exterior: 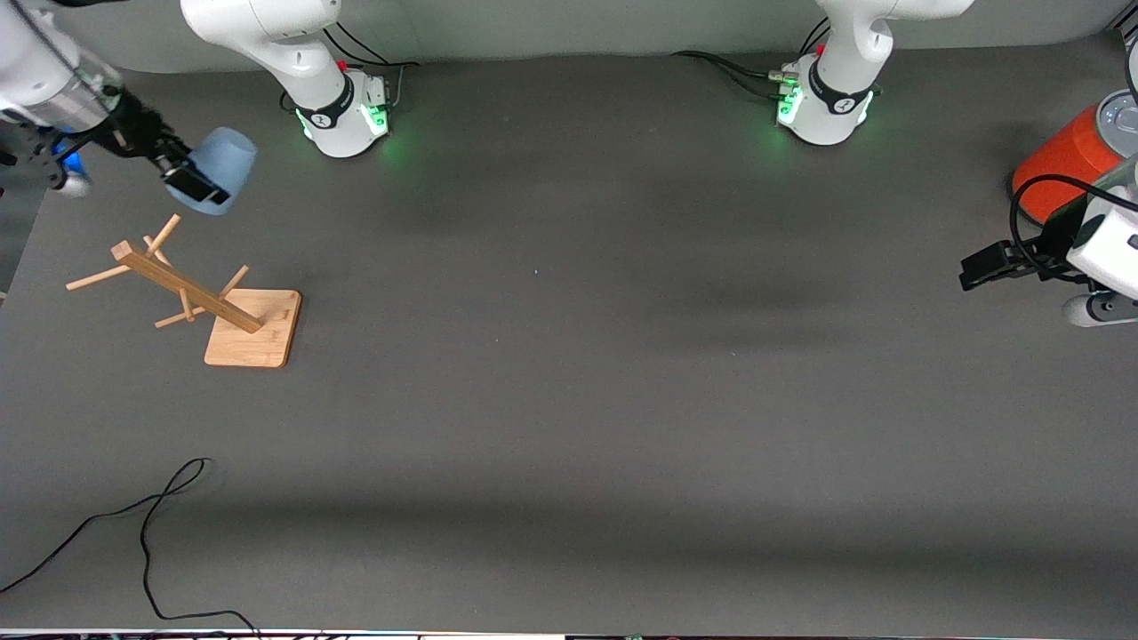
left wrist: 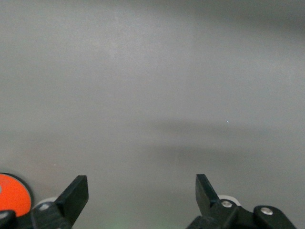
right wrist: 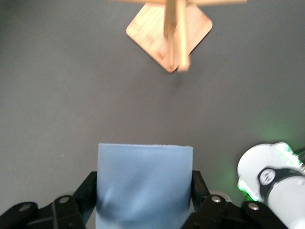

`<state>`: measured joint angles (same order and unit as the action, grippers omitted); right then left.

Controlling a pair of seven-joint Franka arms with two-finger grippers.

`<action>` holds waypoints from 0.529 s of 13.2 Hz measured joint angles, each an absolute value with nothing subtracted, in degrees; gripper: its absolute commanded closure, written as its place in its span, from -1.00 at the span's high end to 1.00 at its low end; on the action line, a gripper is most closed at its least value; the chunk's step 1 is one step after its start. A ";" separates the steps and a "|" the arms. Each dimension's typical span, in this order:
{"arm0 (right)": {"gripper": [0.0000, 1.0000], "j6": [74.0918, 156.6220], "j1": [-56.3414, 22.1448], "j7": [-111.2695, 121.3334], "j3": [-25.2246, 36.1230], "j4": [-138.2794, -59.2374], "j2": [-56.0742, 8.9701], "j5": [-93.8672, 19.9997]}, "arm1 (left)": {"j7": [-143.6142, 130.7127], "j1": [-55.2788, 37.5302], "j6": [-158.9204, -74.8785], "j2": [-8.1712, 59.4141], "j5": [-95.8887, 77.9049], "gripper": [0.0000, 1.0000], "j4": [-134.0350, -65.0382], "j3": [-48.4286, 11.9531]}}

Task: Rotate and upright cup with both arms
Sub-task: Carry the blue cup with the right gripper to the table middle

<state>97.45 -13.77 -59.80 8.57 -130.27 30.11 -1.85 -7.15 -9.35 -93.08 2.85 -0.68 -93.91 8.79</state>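
The pale-blue cup (exterior: 222, 169) is held in the air by my right gripper (exterior: 191, 182), at the right arm's end of the table, over bare mat just past the top of the wooden rack. The cup is tilted, its side toward the table. In the right wrist view the cup (right wrist: 145, 181) fills the space between the black jaws of the right gripper (right wrist: 144, 191), which press on its two sides. My left gripper (exterior: 978, 267) is open and empty, high over the mat at the left arm's end of the table; in the left wrist view the left gripper (left wrist: 141, 191) has only bare mat between its jaws.
A wooden peg rack (exterior: 191, 293) on a square base stands below the cup, also in the right wrist view (right wrist: 171, 33). A large orange canister (exterior: 1062, 164) with a grey lid stands by the left arm, and shows in the left wrist view (left wrist: 12, 193). A black cable (exterior: 151, 524) lies near the front edge.
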 measured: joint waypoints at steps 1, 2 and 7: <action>-0.44 97.52 -17.74 -65.51 8.49 -129.93 30.22 -1.88 | -7.15 -9.35 -93.08 2.85 -0.68 1.00 -93.91 8.77; -0.44 97.71 -22.31 -71.87 8.45 -129.11 29.90 -1.91 | -7.15 -9.35 -93.08 2.85 -0.68 1.00 -93.91 8.77; -0.44 99.72 -41.71 -100.47 8.24 -113.50 14.22 -3.49 | -7.15 -9.35 -93.08 2.85 -0.71 1.00 -93.93 8.77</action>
<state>99.72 -41.71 -100.47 8.24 -113.50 14.22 -3.49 -7.15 -9.35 -93.08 2.85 -0.71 -93.93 8.77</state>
